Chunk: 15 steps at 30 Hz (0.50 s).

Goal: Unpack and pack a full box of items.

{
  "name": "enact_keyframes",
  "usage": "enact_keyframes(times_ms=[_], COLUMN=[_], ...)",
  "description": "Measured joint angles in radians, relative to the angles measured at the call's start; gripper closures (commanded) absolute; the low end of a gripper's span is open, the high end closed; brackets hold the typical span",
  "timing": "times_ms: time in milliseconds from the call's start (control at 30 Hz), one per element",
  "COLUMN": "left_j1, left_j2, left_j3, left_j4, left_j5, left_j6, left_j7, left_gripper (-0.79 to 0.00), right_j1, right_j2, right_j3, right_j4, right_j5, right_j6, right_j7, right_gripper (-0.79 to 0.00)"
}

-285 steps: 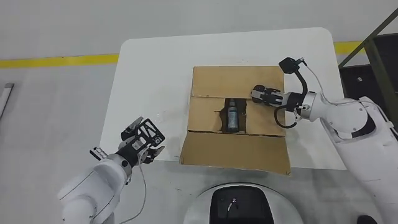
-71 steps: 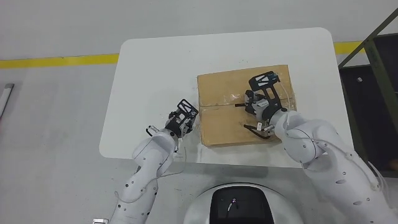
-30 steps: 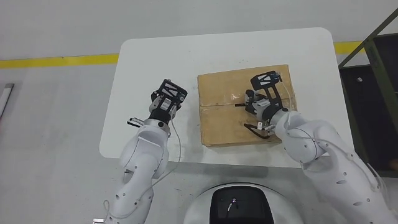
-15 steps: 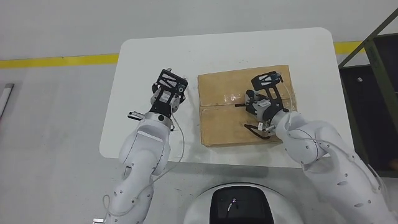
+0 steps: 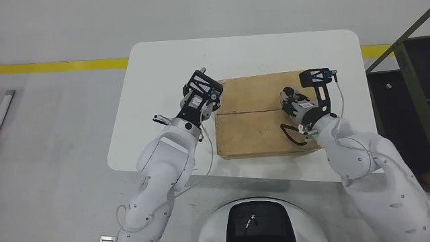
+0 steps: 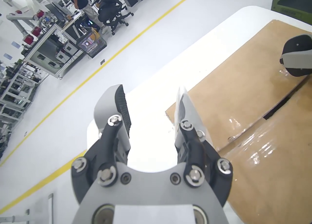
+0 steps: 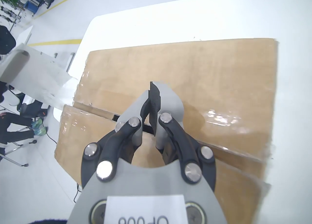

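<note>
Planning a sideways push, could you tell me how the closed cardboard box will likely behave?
The cardboard box has a broad footprint, so it should slide, not tip. Its top flaps meet at a gapped seam, so they may flex under pressure. Its glossy tape may be slippery.

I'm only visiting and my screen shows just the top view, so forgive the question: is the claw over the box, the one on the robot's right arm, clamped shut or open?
Observer: The right wrist view shows the right gripper shut, with nothing between its fingers, over the top of the box.
Operator: And the other claw?
Observer: The left gripper is open and empty, over the table beside the box's corner.
Operator: Is the box sealed?
Observer: Not fully: a narrow dark gap shows across the middle of its top.
</note>
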Motion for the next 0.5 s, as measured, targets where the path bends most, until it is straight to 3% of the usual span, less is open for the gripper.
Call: enact_keyframes(times_ms=[500], left_j1=[-0.082], left_j2=[-0.033], left_j3=[0.165], left_j4=[0.039], left_j5=[0.002], left_j6=[-0.053], left_j7=[0.021], left_gripper=[-0.496], right_j1=[-0.180], right_j2=[0.019], right_j3=[0.246], right_j4=[-0.100], right_j5=[0.064], right_j6=[0.019], right_j7=[-0.020], right_gripper=[0.000])
